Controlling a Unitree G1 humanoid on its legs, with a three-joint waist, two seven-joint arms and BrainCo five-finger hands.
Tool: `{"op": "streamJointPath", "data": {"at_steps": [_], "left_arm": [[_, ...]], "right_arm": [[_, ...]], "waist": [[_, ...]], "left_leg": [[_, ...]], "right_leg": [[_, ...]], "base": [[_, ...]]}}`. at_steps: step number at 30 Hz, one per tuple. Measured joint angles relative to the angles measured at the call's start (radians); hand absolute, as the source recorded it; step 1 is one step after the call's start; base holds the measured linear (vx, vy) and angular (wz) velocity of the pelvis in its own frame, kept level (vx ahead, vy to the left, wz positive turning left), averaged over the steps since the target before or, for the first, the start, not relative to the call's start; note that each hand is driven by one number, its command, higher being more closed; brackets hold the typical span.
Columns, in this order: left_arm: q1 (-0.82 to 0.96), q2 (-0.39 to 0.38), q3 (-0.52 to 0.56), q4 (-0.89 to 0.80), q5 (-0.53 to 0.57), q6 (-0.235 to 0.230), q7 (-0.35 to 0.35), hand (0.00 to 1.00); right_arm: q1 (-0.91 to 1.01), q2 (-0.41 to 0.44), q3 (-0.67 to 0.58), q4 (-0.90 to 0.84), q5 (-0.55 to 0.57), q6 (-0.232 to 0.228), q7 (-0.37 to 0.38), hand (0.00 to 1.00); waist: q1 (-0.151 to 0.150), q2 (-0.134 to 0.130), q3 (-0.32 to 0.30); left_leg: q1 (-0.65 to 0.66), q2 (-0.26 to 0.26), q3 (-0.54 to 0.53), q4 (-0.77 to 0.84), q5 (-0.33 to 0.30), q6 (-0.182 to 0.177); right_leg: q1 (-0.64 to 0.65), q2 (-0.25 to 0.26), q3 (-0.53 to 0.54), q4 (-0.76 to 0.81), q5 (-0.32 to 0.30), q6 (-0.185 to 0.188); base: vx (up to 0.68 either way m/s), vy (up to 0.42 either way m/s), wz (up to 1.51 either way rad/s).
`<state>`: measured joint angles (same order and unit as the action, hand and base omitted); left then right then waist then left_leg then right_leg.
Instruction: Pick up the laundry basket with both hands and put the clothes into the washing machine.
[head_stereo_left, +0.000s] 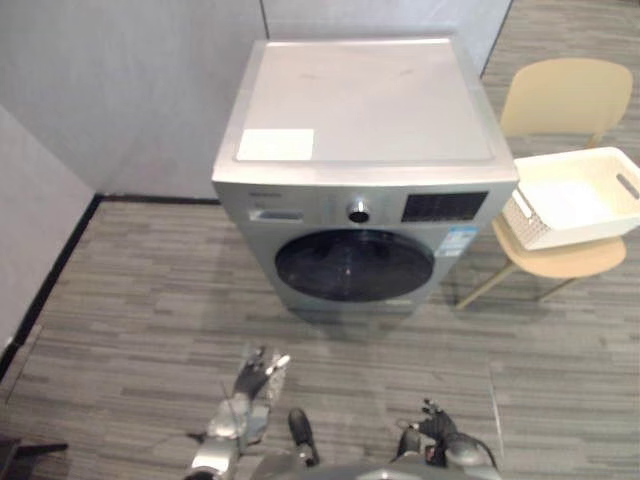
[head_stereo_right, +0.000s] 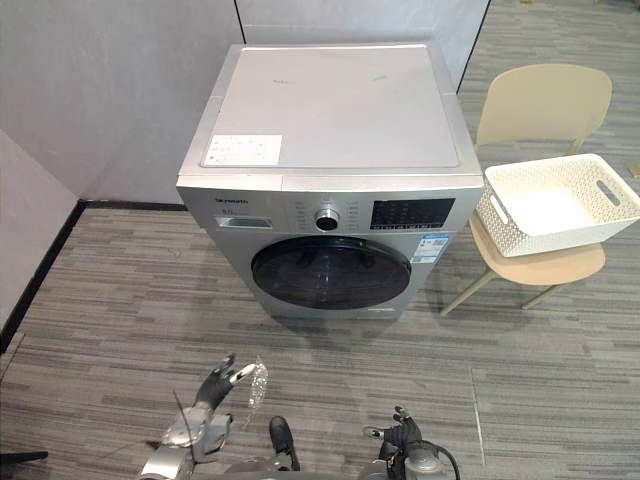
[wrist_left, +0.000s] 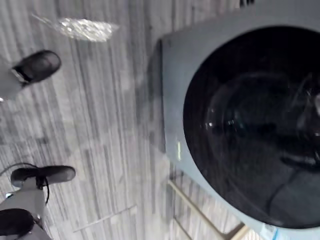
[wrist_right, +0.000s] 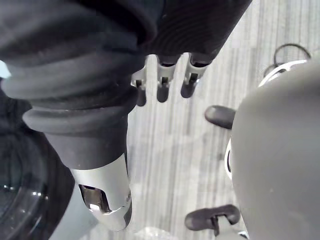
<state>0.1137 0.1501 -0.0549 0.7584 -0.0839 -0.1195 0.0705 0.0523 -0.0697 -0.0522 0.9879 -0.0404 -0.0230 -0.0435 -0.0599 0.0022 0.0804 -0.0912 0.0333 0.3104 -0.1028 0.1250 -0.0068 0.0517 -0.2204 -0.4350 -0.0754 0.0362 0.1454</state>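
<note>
You see the basket (head_stereo_right: 553, 203), apparently empty, on the chair (head_stereo_right: 540, 262) far to the right, nearer your right hand (head_stereo_right: 403, 437); both hands, left (head_stereo_right: 205, 405) too, hold nothing with loose fingers.

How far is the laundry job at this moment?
The white basket sits on the beige chair, apparently empty. The washing machine door is shut. Left hand and right hand hang low, holding nothing. This fits either before loading or after.
</note>
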Motion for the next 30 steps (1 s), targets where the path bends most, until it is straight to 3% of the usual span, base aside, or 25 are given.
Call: {"op": "streamJointPath", "data": {"at_steps": [4, 5, 6, 8, 10, 11, 12, 13, 14, 15, 16, 17, 20, 22, 24, 25, 28, 29, 30], "left_arm": [[0.011, -0.024, 0.09, 0.076, 0.059, 0.002, 0.045, 0.0], [0.014, -0.022, 0.103, 0.076, 0.06, 0.004, 0.057, 0.0], [0.03, -0.027, 0.119, 0.089, 0.061, 0.006, 0.067, 0.0], [0.062, -0.036, 0.147, 0.115, 0.059, 0.007, 0.066, 0.0], [0.067, -0.045, 0.171, 0.119, 0.06, 0.008, 0.074, 0.0], [0.069, -0.046, 0.171, 0.122, 0.061, 0.007, 0.078, 0.0], [0.068, -0.047, 0.168, 0.124, 0.073, 0.007, 0.079, 0.0], [0.061, -0.05, 0.157, 0.123, 0.085, 0.009, 0.079, 0.0], [0.054, -0.045, 0.149, 0.121, 0.093, 0.01, 0.079, 0.0], [0.048, -0.037, 0.136, 0.118, 0.099, 0.017, 0.077, 0.0], [0.045, -0.037, 0.123, 0.118, 0.102, 0.022, 0.074, 0.0], [0.042, -0.042, 0.113, 0.115, 0.114, 0.023, 0.069, 0.0], [0.011, -0.073, 0.088, 0.116, 0.136, 0.023, 0.062, 0.0], [-0.011, -0.108, 0.083, 0.115, 0.138, 0.024, 0.062, 0.0], [-0.016, -0.122, 0.084, 0.114, 0.146, 0.023, 0.062, 0.0], [-0.014, -0.127, 0.084, 0.114, 0.156, 0.024, 0.061, 0.0], [-0.005, -0.117, 0.099, 0.113, 0.175, 0.026, 0.06, 0.0], [0.005, -0.134, 0.119, 0.114, 0.177, 0.034, 0.06, 0.0], [0.028, -0.147, 0.129, 0.116, 0.18, 0.033, 0.059, 0.0]], "right_arm": [[0.003, -0.014, -0.029, 0.041, -0.002, -0.003, -0.006, 0.0], [0.002, -0.018, -0.049, 0.057, -0.01, -0.001, -0.013, 0.0], [-0.01, -0.028, -0.067, 0.071, -0.011, 0.001, -0.02, 0.0], [-0.019, -0.032, -0.09, 0.084, -0.012, 0.003, -0.021, 0.0], [-0.012, -0.038, -0.117, 0.085, -0.024, 0.005, -0.021, 0.0], [-0.013, -0.039, -0.132, 0.084, -0.032, 0.007, -0.022, 0.0], [-0.017, -0.044, -0.148, 0.081, -0.032, 0.008, -0.022, 0.0], [-0.016, -0.034, -0.15, 0.08, -0.031, 0.008, -0.021, 0.0], [-0.014, -0.023, -0.152, 0.081, -0.031, 0.009, -0.02, 0.0], [-0.01, -0.009, -0.168, 0.069, -0.025, 0.009, -0.019, 0.0], [0.01, -0.011, -0.166, 0.046, -0.025, 0.008, -0.02, 0.0], [0.05, -0.011, -0.163, 0.013, -0.021, 0.005, -0.021, 0.0], [0.112, 0.002, -0.163, -0.069, 0.005, -0.014, -0.023, 0.0], [0.131, 0.006, -0.18, -0.104, 0.027, -0.019, -0.027, 0.0], [0.145, 0.017, -0.187, -0.113, 0.038, -0.018, -0.033, 0.0], [0.147, 0.022, -0.188, -0.113, 0.038, -0.016, -0.04, 0.0], [0.16, 0.051, -0.186, -0.112, 0.034, -0.015, -0.04, 0.0], [0.159, 0.035, -0.196, -0.111, 0.033, -0.012, -0.037, 0.0], [0.157, 0.032, -0.192, -0.11, 0.032, -0.012, -0.038, 0.0]], "waist": [[0.025, -0.017, 0.005], [0.021, -0.028, 0.003], [0.036, -0.03, 0.009], [0.05, -0.03, 0.011], [0.049, -0.032, 0.013], [0.05, -0.018, 0.007], [0.048, -0.02, 0.009], [0.039, -0.018, 0.011], [0.026, -0.023, 0.017], [0.01, -0.022, 0.041], [-0.011, -0.024, 0.046], [-0.024, -0.028, 0.048], [-0.036, -0.021, 0.062], [-0.037, 0.011, 0.081], [-0.034, 0.011, 0.08], [-0.028, 0.003, 0.076], [-0.011, -0.051, 0.043], [-0.005, -0.022, 0.029], [-0.001, -0.023, 0.019]], "left_leg": [[-0.047, -0.031, -0.178, 0.008, 0.008, -0.009], [-0.136, 0.002, -0.012, 0.125, -0.033, 0.045], [-0.181, 0.076, 0.224, 0.265, -0.109, 0.069], [-0.192, 0.093, 0.288, 0.374, -0.189, 0.089], [-0.197, 0.069, 0.232, 0.441, -0.272, 0.095], [-0.189, 0.052, 0.21, 0.454, -0.297, 0.101], [-0.173, 0.015, 0.17, 0.451, -0.317, 0.117], [-0.165, -0.022, 0.113, 0.445, -0.324, 0.138], [-0.153, -0.042, 0.083, 0.43, -0.319, 0.149], [-0.101, -0.086, 0.012, 0.381, -0.301, 0.172], [-0.058, -0.118, -0.052, 0.35, -0.295, 0.175], [-0.005, -0.161, -0.124, 0.323, -0.283, 0.178], [0.082, -0.215, -0.313, 0.314, -0.282, 0.177], [0.143, -0.222, -0.426, 0.309, -0.283, 0.176], [0.189, -0.227, -0.475, 0.296, -0.294, 0.157], [0.219, -0.229, -0.496, 0.285, -0.299, 0.149], [0.237, -0.263, -0.494, 0.329, -0.329, 0.097], [0.222, -0.255, -0.478, 0.383, -0.353, 0.053], [0.188, -0.233, -0.447, 0.456, -0.377, 0.029]], "right_leg": [[0.065, -0.011, -0.205, 0.029, -0.05, 0.017], [0.073, -0.031, -0.324, 0.062, -0.068, 0.027], [0.081, -0.048, -0.367, 0.085, -0.068, 0.027], [0.12, -0.072, -0.418, 0.117, -0.068, 0.028], [0.15, -0.128, -0.456, 0.227, -0.069, 0.027], [0.142, -0.178, -0.462, 0.336, -0.068, 0.026], [0.097, -0.27, -0.419, 0.537, -0.055, -0.093], [0.008, -0.297, -0.269, 0.724, -0.063, -0.25], [-0.04, -0.268, -0.161, 0.801, -0.105, -0.229], [-0.108, -0.157, 0.04, 0.903, -0.188, -0.14], [-0.136, -0.081, 0.125, 0.954, -0.242, -0.112], [-0.181, -0.01, 0.178, 0.993, -0.296, -0.116], [-0.308, 0.13, 0.277, 0.908, -0.35, -0.114], [-0.341, 0.156, 0.314, 0.785, -0.344, -0.108], [-0.336, 0.154, 0.329, 0.704, -0.324, -0.085], [-0.332, 0.153, 0.325, 0.65, -0.281, -0.09], [-0.309, 0.185, 0.244, 0.464, -0.073, -0.197], [-0.283, 0.201, 0.22, 0.431, -0.069, -0.232], [-0.243, 0.198, 0.235, 0.356, -0.057, -0.23]], "base": [[-0.01, 0.006, 1.44], [0.01, 0.163, 2.54], [0.06, 0.204, 1.95], [0.12, 0.217, 0.91], [0.13, 0.226, 0.83], [0.19, 0.369, 0.77], [0.24, 0.467, 1.11], [0.26, 0.464, 1.16], [0.25, 0.32, 1.55], [0.22, 0.199, 1.7], [0.31, 0.195, 2.26], [0.27, 0.115, 1.96], [0.38, 0.079, 2.18], [0.32, 0.056, 2.02], [0.35, 0.023, 1.64], [0.44, 0.003, 1.57], [0.39, -0.029, 0.79], [0.28, 0.01, 0.14], [0.44, 0.037, 0.06]]}}
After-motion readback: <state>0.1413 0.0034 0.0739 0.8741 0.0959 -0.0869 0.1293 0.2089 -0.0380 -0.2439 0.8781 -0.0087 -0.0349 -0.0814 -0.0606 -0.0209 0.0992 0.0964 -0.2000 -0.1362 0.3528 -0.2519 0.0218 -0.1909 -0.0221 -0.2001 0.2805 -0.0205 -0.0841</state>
